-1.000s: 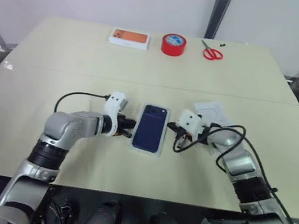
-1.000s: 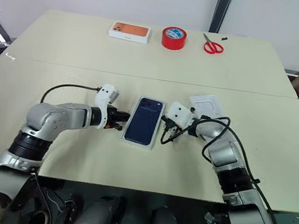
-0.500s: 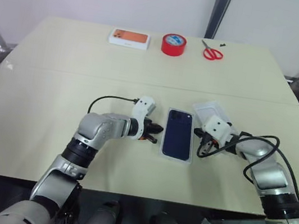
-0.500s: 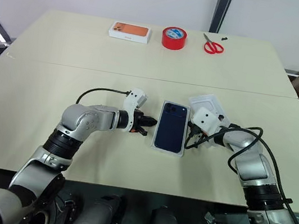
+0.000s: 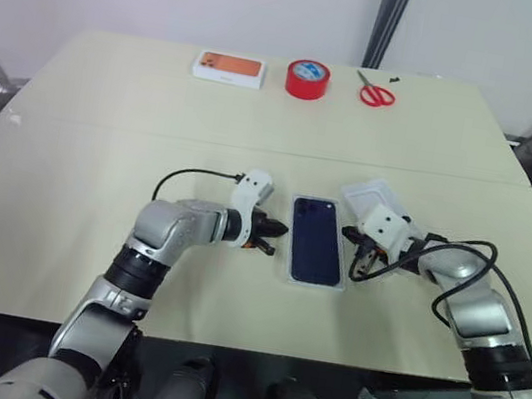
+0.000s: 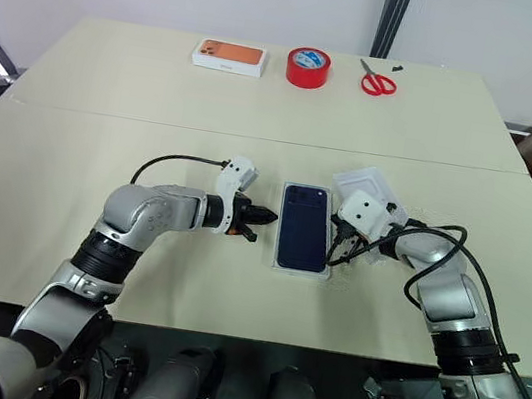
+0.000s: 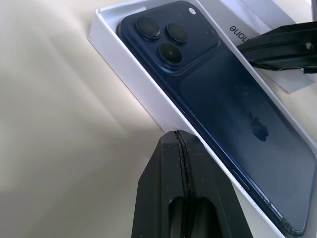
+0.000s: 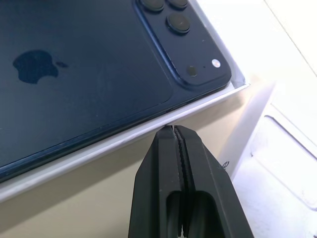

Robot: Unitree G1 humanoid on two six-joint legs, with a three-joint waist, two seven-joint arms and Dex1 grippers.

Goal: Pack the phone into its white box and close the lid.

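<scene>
The dark navy phone [image 5: 316, 253] lies back up inside the white box [image 7: 133, 74], its camera cluster at the far end. The box sits at the middle of the table. My left gripper [image 5: 279, 232] is shut and empty, its tip [image 7: 177, 134] close to the box's left wall. My right gripper [image 5: 348, 236] is also shut and empty, and its tip [image 8: 173, 129] is at the box's right rim [image 8: 148, 126]. The white lid [image 5: 368, 192] lies just behind the right gripper, beside the box's far right corner, with lettering on its side [image 7: 237, 32].
Along the far edge of the table lie a white carton with an orange phone picture [image 5: 229, 68], a red tape roll [image 5: 308, 79] and red scissors [image 5: 376, 94]. A seam [image 5: 155, 131] crosses the tabletop behind the box.
The box with the phone in it has slid to the right across the table, with both shut grippers moving right alongside it. In the last half second it only straightened slightly.
</scene>
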